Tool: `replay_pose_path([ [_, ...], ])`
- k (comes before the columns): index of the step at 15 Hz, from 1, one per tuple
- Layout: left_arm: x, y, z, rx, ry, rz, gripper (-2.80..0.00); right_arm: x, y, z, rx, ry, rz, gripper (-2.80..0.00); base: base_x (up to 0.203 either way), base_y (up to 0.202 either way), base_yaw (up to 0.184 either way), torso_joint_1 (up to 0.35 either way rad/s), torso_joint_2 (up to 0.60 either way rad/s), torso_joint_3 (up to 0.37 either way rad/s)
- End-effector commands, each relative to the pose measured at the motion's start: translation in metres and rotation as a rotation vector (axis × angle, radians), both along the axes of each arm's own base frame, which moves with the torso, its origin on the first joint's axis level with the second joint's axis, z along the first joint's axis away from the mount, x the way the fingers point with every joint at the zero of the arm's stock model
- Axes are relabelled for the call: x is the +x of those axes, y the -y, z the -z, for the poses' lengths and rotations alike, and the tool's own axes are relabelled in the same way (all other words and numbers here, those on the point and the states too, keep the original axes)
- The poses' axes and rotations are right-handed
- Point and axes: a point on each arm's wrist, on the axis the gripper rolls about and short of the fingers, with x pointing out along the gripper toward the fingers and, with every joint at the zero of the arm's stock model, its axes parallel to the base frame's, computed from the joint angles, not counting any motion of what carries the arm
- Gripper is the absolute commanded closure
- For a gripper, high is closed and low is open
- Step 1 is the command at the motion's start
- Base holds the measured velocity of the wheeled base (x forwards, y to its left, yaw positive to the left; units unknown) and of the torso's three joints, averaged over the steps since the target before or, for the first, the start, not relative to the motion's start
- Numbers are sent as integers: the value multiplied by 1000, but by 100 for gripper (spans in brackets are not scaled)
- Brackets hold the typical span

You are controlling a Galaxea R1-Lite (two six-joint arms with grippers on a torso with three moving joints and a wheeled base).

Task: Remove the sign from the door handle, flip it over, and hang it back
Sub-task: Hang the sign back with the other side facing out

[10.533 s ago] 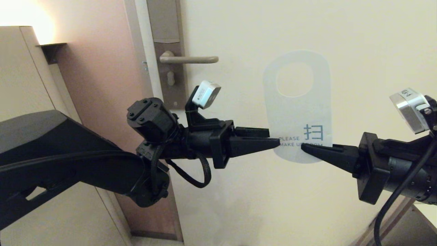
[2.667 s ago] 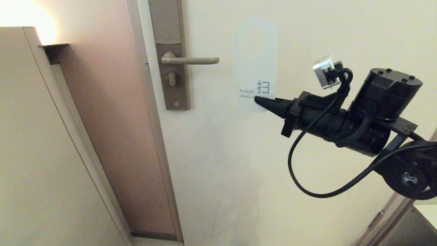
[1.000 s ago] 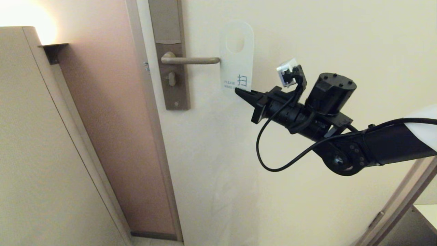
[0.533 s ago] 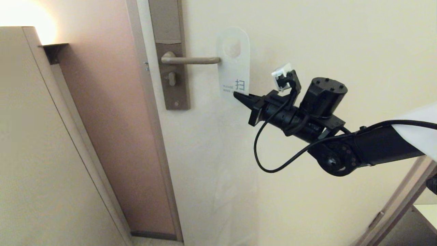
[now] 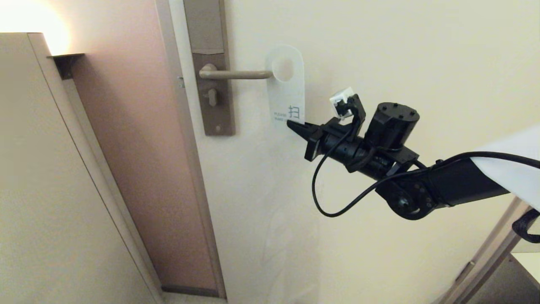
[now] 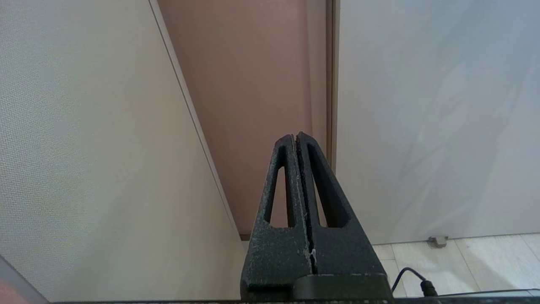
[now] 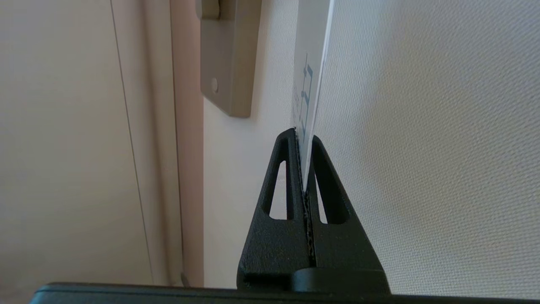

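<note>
The right gripper (image 5: 292, 124) reaches in from the right side of the head view toward the door (image 5: 379, 63), its two black fingers pressed together on the bottom edge of the sign (image 5: 287, 84). From the right wrist view the card stands edge-on, clamped between the fingers (image 7: 291, 169) and rising straight up beside the pale textured door face. The sign hangs upright with its white side facing out (a blue character and small lines of lettering sit near the lower end, just above the pinch). Its rounded top with the hole is level with the free tip of the door handle (image 5: 234, 74), and the tip meets the card's left edge right by the hole; whether the lever has actually entered the hole I cannot tell. The handle lies horizontal on its tall brown backplate (image 5: 211, 67), with a small thumb-turn knob (image 5: 212, 97) below it. The left gripper (image 6: 300, 143) is out of the head view, parked low with its fingers closed on nothing, pointing at the door frame (image 6: 331, 105) and floor.
</note>
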Motion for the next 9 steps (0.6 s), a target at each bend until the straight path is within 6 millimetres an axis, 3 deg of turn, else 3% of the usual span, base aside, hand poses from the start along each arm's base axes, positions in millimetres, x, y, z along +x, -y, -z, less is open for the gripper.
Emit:
replay_pose_path([
  [1,0,0,0,1,-2,-1,0,1,-1,3,-1,-1,-4,0,0,0,0,0,0,0],
  [9,0,0,0,1,-2,-1,0,4,-12,6,-11,16,-21,0,0,0,0,0,0,0],
])
